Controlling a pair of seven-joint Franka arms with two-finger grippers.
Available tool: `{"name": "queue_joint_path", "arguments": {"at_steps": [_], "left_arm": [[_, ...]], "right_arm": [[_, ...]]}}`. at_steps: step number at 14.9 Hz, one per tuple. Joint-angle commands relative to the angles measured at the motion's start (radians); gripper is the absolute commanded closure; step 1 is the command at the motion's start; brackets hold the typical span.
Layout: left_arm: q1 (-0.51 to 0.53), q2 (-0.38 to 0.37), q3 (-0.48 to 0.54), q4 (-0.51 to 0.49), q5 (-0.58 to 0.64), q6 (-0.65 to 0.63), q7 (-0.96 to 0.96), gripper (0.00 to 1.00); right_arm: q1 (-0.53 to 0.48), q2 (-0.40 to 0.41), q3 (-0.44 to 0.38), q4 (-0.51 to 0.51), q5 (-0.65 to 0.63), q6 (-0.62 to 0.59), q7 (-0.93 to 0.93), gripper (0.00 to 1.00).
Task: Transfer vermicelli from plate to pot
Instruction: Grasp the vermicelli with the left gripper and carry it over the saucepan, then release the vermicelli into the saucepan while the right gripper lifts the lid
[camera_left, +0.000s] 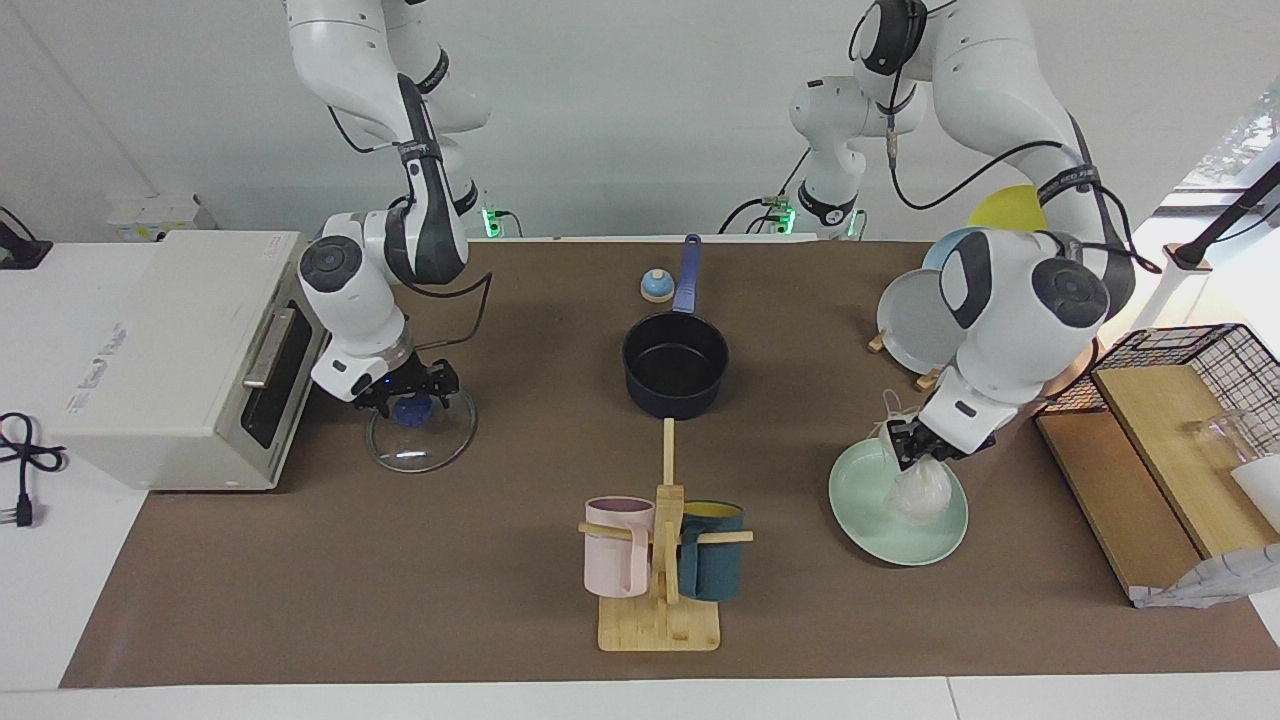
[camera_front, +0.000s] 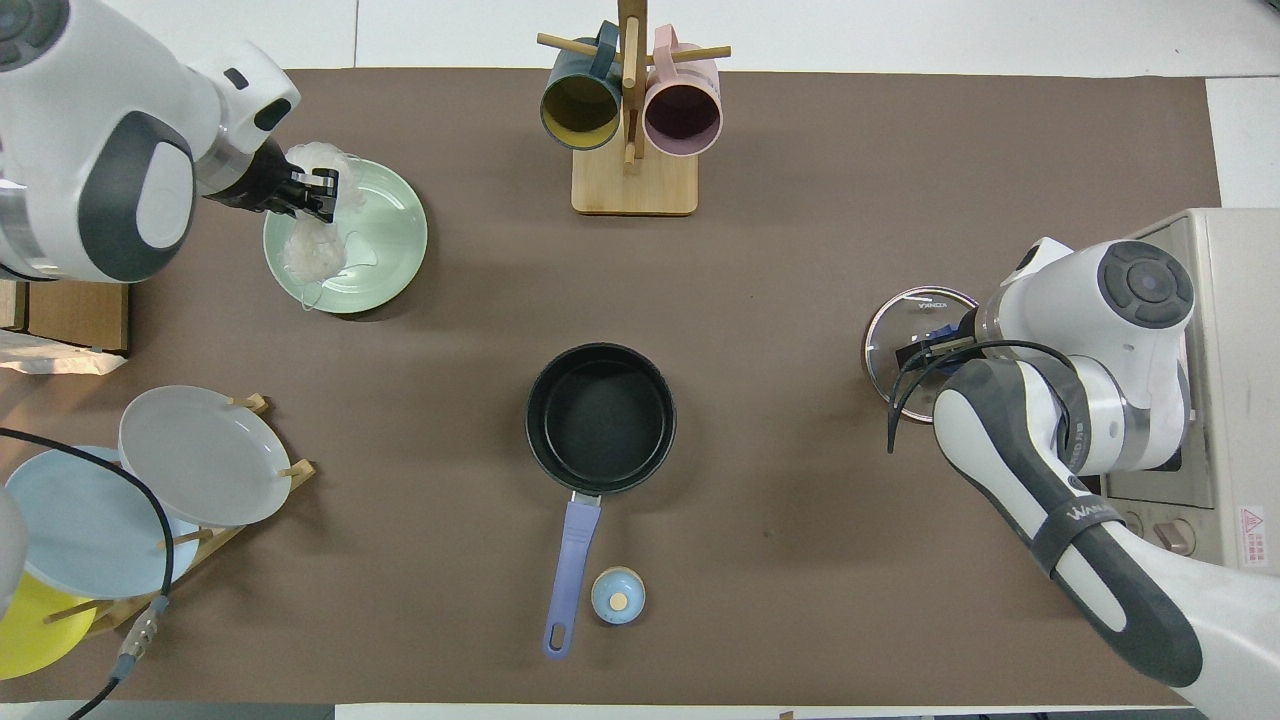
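**Q:** Brown matting is seen covering the tabletop. Where is the vermicelli?

**A:** It is pinched at its top by the closed left gripper and hangs over the mint-green plate, at the left arm's end. Whether its lowest strands touch the plate cannot be told.

**Q:** And the pot?

**A:** It is set mid-table, nearer the robots than the mug rack.

**Q:** The right gripper?

**A:** It is held open, low over the glass lid, gripping nothing.
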Motion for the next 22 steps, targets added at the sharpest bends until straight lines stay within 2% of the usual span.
{"name": "queue_joint_path", "arguments": {"at_steps": [1,5,8,10,12,15,19,22], "left_arm": [[-0.006,-0.083,-0.002,-0.009,-0.069,-0.133,-0.054,1.00],[-0.107,-0.184,-0.020,-0.001,-0.094,-0.215,-0.250,1.00],[-0.249,-0.216,-0.023,-0.030,-0.096,-0.238,-0.413,1.00],[-0.312,-0.241,-0.023,-0.077,-0.096,-0.224,-0.473,1.00],[-0.357,-0.294,-0.025,-0.190,-0.096,-0.160,-0.502,1.00],[-0.409,-0.354,-0.025,-0.396,-0.097,0.025,-0.532,1.00],[-0.434,-0.295,-0.025,-0.464,-0.097,0.185,-0.556,1.00],[-0.443,-0.287,-0.025,-0.534,-0.097,0.305,-0.559,1.00]], "right_arm": [[-0.011,-0.002,0.002,0.004,0.014,0.002,-0.036,0.00],[-0.014,0.000,0.002,0.016,0.014,-0.010,-0.047,0.11],[-0.014,0.000,0.002,0.022,0.014,-0.021,-0.053,0.26],[-0.014,0.000,0.002,0.022,0.014,-0.023,-0.054,0.40],[-0.014,0.000,0.002,0.024,0.014,-0.026,-0.067,0.48],[-0.015,0.002,0.002,0.027,0.014,-0.026,-0.080,0.56],[-0.009,0.015,0.002,0.114,0.013,-0.122,-0.079,0.56],[-0.009,0.011,0.003,0.180,0.013,-0.217,-0.079,0.56]]}}
